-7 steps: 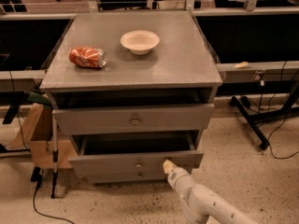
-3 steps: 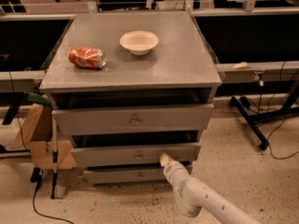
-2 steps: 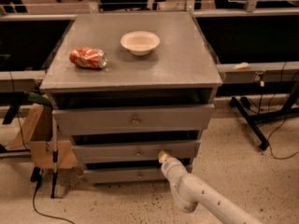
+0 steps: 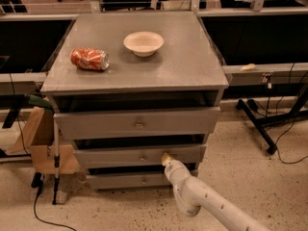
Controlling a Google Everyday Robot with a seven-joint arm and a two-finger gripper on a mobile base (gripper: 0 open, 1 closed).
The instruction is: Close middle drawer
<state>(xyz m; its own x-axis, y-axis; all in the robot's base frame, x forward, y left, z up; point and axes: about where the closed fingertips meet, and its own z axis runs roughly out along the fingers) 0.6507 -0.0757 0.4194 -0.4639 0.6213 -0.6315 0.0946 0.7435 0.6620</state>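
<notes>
The middle drawer (image 4: 110, 156) is a low grey front with a small round knob (image 4: 142, 157) in the grey cabinet (image 4: 187, 71). It stands out only slightly, with a dark gap above it. My gripper (image 4: 166, 158) is at the end of the white arm, which comes in from the lower right. Its tip is against the drawer front, just right of the knob.
The taller top drawer (image 4: 96, 123) sticks out a little, and the bottom drawer (image 4: 120, 180) sits below. A crushed red can (image 4: 89, 59) and a white bowl (image 4: 143, 43) lie on the cabinet top. A cardboard box (image 4: 41, 143) stands at the left and black stand legs (image 4: 257, 124) at the right.
The middle drawer has slid from well pulled out to almost flush with the cabinet. My gripper has moved forward with its front.
</notes>
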